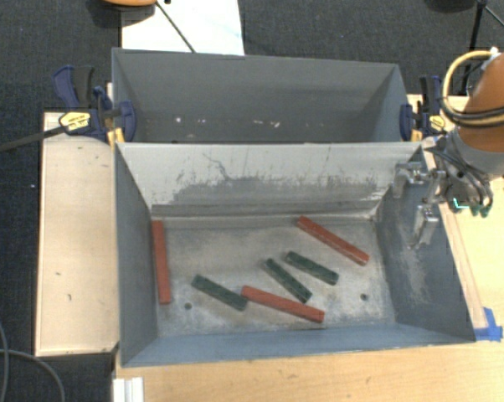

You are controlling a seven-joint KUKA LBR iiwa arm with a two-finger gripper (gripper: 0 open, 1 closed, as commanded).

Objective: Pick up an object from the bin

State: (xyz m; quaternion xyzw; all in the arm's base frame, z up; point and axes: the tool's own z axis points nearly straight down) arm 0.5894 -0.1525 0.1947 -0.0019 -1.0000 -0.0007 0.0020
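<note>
- The jaws are hanging over the right inner wall of the grey metal bin (419, 287); I cannot tell whether they are spread or pressed together.
- Nearest, a flat red bar (332, 239) is lying slantwise on the floor, clear of its neighbours.
- It is looking light, stiff and smooth, so pinching across its narrow width at mid-length seems best.
- Beyond, three dark green bars (311, 268) are lying scattered.

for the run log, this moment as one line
gripper over right wall of bin | nearest: red bar, back right | not touching it

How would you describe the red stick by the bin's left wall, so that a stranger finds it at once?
Start at the grey bin and follow its left wall to the floor. A red stick lies along it. The other red sticks lie slanted, further right.
</note>
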